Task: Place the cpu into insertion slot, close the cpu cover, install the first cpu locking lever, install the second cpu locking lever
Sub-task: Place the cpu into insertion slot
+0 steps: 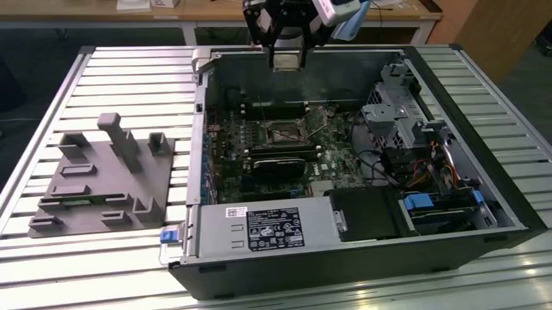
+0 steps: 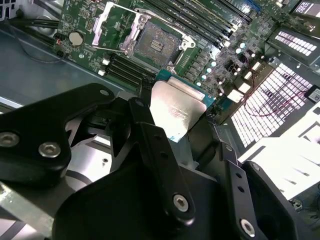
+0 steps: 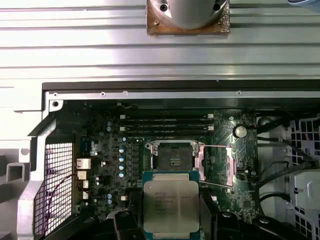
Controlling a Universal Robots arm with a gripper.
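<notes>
My gripper [image 1: 286, 62] hangs above the far wall of the open computer case [image 1: 483, 194], shut on the cpu [image 3: 171, 207]. The cpu is a square chip with a silver lid and a green edge, held between two black fingers [image 2: 148, 131]. The gripper [image 3: 171, 222] holds it clear of the board, apart from the insertion slot [image 3: 172, 161], whose dark contact field lies bare. The cpu cover [image 3: 216, 162] is flipped open beside the slot. Two thin wire levers [image 3: 216, 146] stand raised along it. In the second wrist view, the slot [image 2: 155, 45] and the open cover [image 2: 117, 25] lie beyond the cpu [image 2: 175, 107].
Memory slots [image 3: 165, 125] run beside the socket, and a black card [image 1: 278, 169] sits on its other side. A drive cage and cables [image 1: 405, 129] fill the exterior view's right of the case, and a power supply [image 1: 267, 227] the near end. A grey fixture [image 1: 103, 174] rests on the slatted table [image 1: 129, 71].
</notes>
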